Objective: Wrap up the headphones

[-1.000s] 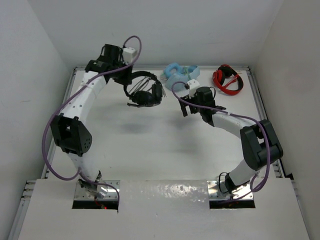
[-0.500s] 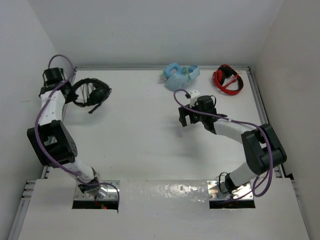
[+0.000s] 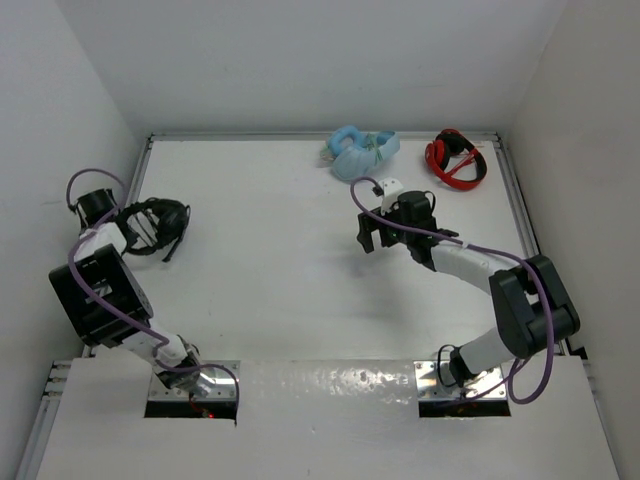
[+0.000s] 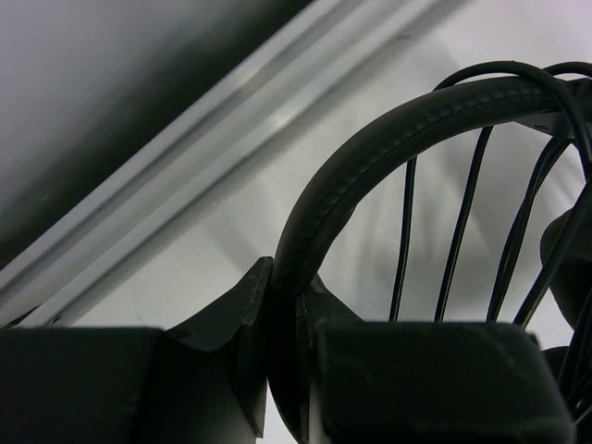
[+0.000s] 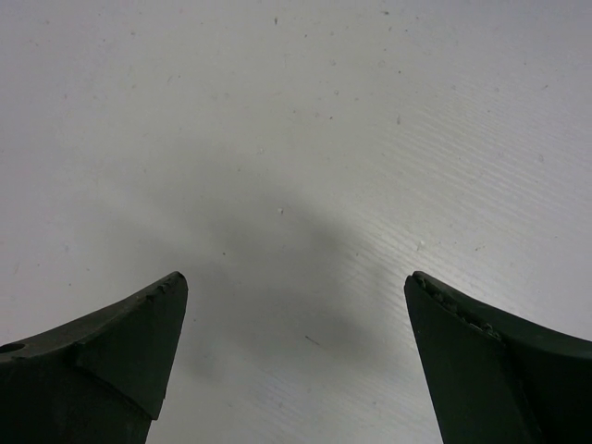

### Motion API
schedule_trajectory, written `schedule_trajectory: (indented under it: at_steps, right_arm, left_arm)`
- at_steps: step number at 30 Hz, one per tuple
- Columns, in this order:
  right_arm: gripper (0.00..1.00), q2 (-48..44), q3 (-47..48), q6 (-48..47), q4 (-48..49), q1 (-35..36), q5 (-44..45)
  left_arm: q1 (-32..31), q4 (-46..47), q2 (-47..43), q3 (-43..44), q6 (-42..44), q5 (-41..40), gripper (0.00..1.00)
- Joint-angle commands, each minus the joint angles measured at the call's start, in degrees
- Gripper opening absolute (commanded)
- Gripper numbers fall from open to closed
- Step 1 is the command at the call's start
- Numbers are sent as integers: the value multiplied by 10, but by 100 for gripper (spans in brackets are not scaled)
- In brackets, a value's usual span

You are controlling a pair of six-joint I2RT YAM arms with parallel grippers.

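Note:
The black headphones (image 3: 160,225) hang at the far left of the table, near the left rail. My left gripper (image 3: 128,230) is shut on their padded headband (image 4: 370,157); thin black cable strands (image 4: 462,231) run across the band's arch. My right gripper (image 3: 372,240) is open and empty, over the bare white table right of centre. In the right wrist view its fingertips (image 5: 157,314) stand wide apart over plain white surface, with nothing between them.
Light-blue headphones (image 3: 362,150) and red-and-black headphones (image 3: 455,158) lie at the back right of the table. A metal rail (image 4: 231,139) runs close behind the held headband. White walls enclose the table on the left, back and right.
My left arm has swung the black headphones from the back centre to the far left and then nearer along the left rail. My right gripper has barely moved.

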Motion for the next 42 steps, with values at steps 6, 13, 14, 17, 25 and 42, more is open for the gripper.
schedule_trajectory:
  at_steps: [6,13,14,17,25,42]
  right_arm:
    - [99,-19,-2,-7,14,1,7]
    - [99,-24,8,-13,4,1,14]
    - [99,-25,9,-16,4,1,12]
    - [99,-29,11,-16,3,2,11]
    - [99,-37,11,-17,5,1,2]
    - [99,-106,9,1,-5,1,35]
  left_arm:
    - [60,226,0,-83,67,-4,7]
    - [60,230,17,-103,109,27,50]
    - [60,235,16,-106,114,31,60]
    - [60,231,11,-111,126,33,64]
    - [60,181,-32,-103,133,25,67]
    - [85,-86,-111,-43,240,-130,94]
